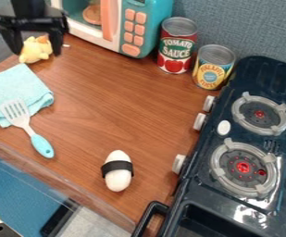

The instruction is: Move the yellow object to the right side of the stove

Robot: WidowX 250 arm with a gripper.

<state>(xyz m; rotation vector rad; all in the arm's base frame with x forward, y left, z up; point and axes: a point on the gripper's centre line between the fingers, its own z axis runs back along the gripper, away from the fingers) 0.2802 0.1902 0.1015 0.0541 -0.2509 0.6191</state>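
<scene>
Nearest you, the dark stove (197,208) stands at right, a black-banded white egg shape (118,181) left of it. Beyond, a spatula (42,146) lies partly on the blue cloth (37,88). Farther back, at upper left, your gripper (36,52) has its fingers apart—the yellow object (34,53) between them in view—while two cans, red (175,51) and yellow (212,69), stand near the teal microwave (150,23).

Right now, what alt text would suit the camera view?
Black robot tool, open, at upper left by a small yellow toy, above a wooden counter. A spatula lies partly on a blue cloth at left, a black-banded white egg shape front center, two cans and a toy microwave behind, a dark stove at right.
</scene>
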